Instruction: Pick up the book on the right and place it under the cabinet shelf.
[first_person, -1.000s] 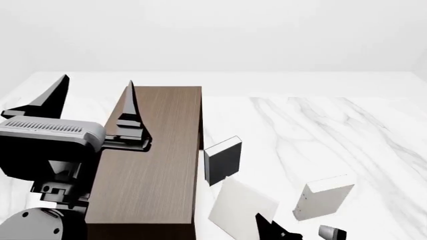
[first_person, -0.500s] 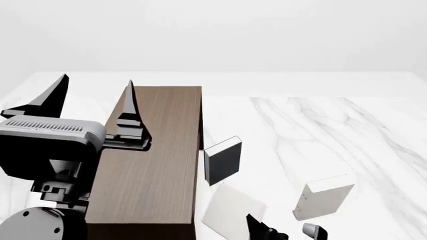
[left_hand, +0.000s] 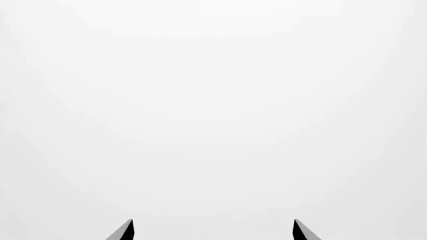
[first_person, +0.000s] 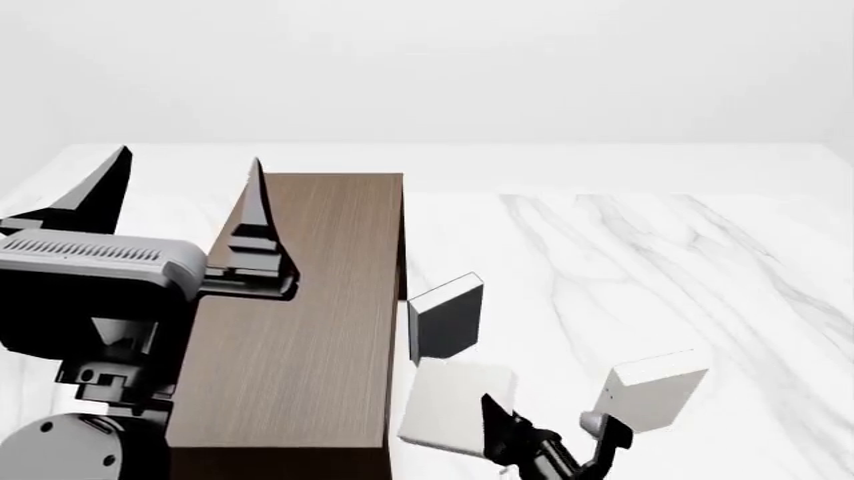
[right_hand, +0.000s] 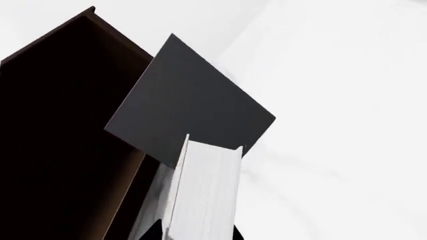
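With my right gripper (first_person: 547, 440) clenched on the thin plain white hardcover book (first_person: 454, 405), held just ahead of the jaws beside the dark brown wood-grain cabinet shelf (first_person: 300, 330), I judge it best to keep it flat while easing it underneath; left gripper (first_person: 187, 200) spread, idle.

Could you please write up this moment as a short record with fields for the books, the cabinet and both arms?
Held item: thin plain white book, gripped at its near edge, lifted just right of the cabinet
Holder: right gripper, jaws shut on that book
Cabinet: long dark brown wood-grain cabinet, its open dark side shows in the right wrist view
Other books: dark grey book with white page edges standing beside the cabinet; thicker white book further right, apart
Left gripper: raised over the cabinet's left side, jaws open, empty
Surface: white marble tabletop
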